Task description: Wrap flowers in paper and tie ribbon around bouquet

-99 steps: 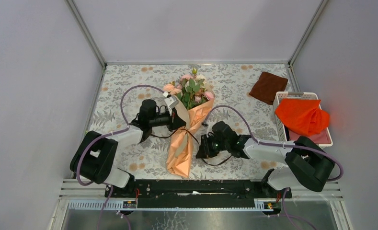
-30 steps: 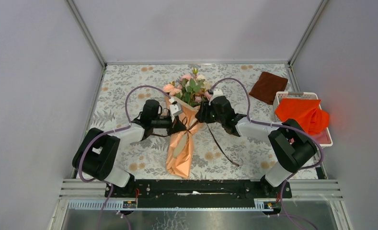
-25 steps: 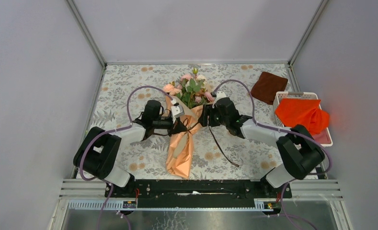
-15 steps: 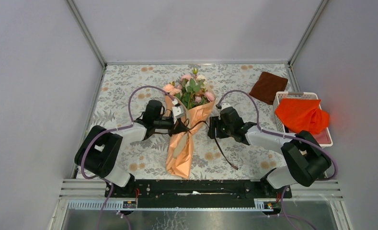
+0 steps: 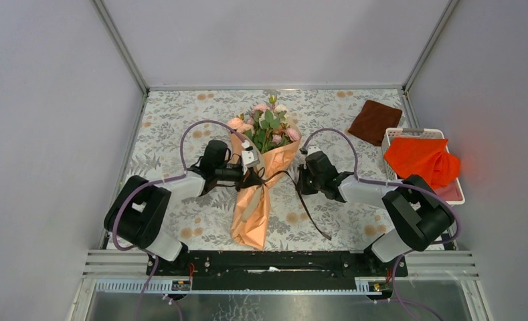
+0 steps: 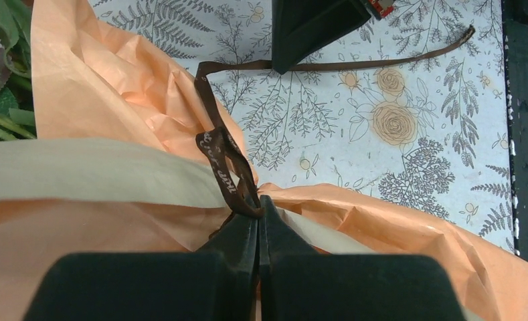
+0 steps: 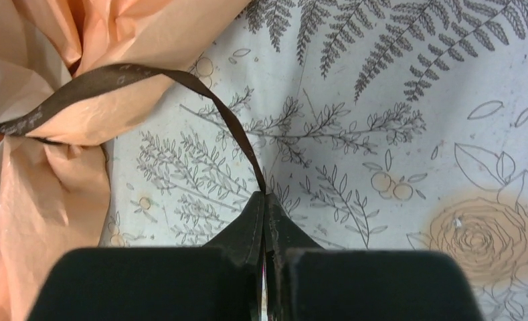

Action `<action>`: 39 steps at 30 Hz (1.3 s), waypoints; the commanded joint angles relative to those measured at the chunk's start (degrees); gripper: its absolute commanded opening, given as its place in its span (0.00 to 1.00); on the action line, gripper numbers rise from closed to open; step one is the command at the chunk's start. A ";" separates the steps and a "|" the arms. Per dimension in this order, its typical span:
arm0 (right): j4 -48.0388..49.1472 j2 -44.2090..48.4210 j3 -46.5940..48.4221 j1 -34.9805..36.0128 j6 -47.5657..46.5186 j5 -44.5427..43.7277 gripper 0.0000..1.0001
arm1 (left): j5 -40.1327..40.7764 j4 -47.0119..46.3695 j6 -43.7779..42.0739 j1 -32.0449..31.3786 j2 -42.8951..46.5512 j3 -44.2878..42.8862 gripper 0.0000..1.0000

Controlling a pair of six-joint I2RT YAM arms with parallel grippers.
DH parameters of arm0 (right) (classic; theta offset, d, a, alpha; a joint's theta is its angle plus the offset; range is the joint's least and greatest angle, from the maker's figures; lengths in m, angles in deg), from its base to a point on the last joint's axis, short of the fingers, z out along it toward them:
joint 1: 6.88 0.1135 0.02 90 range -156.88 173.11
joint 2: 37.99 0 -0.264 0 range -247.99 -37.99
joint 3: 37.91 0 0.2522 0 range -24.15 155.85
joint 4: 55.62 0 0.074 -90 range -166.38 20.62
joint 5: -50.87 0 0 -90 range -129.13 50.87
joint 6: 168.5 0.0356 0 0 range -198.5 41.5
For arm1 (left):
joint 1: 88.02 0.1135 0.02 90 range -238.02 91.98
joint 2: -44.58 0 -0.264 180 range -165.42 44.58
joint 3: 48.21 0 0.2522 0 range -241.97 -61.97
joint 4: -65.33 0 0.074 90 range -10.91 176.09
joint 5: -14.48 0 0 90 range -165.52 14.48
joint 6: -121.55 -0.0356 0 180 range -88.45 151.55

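**Change noted:** within the last second the right fingers (image 7: 251,224) left the upper right edge of the bouquet (image 5: 253,204). They drew back to its right, opened, then closed. They are now pressed together on the ribbon (image 7: 181,80), just right of the wrap's pinched waist at centre frame in the top view.

**Unchanged:** the left fingers (image 6: 244,234) remain clamped together on the ribbon's crossing, against the paper (image 6: 114,87) at that waist.

**Position:** the bouquet lies on the desk (image 5: 174,120) at centre frame, with the flowers (image 5: 266,127) towards the top and the cone tip towards the bottom. The ribbon's free tail trails to the lower right.

**Assessment:** both sides of the tie are now held. The span between the two grips arches and is not taut. Wrapping appears complete. The knot looks ready for tightening but is not yet secured.
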State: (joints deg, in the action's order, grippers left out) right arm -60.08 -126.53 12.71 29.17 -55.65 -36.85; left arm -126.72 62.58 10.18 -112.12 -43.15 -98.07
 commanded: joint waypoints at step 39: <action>-3.27 5.87 16.39 16.59 14.41 7.37 0.33 | 5.27 -2.30 -5.19 -4.53 3.24 2.06 0.00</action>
State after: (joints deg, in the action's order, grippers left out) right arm -56.95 -121.15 28.66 43.18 -41.77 -35.67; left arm -124.89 65.31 2.78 -116.49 -39.15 -94.31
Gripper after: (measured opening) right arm 0.254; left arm 0.006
